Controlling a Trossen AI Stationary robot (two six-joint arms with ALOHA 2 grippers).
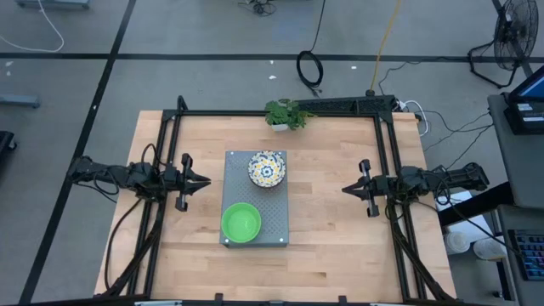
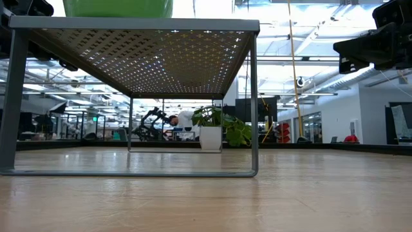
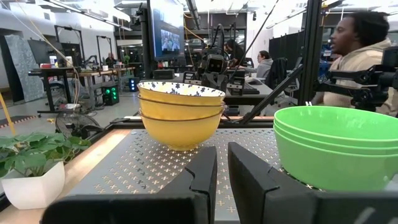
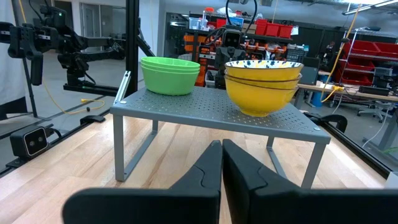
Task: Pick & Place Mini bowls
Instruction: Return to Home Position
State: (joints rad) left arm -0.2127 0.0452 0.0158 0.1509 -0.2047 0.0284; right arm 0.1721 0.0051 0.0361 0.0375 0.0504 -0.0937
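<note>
Mini bowls: from above, lay as a bright green plastic stack (image 1: 240, 223) and a cream blue-and-yellow floral stack (image 1: 267, 168) on the grey perforated rectangular tray (image 1: 276, 212), left gripper (image 1: 204, 181) and right gripper (image 1: 347, 189) well clear either side; from table height, sat atop that raised tray; from both wrists, showed fingers narrowed nearly together, empty.

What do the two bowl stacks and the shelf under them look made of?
Green bowls: likely plastic, with even satin colour and thin rims. Yellow patterned bowls: glossy, either glazed ceramic or melamine; I cannot tell which. Shelf: grey painted perforated metal on thin bent legs.
</note>
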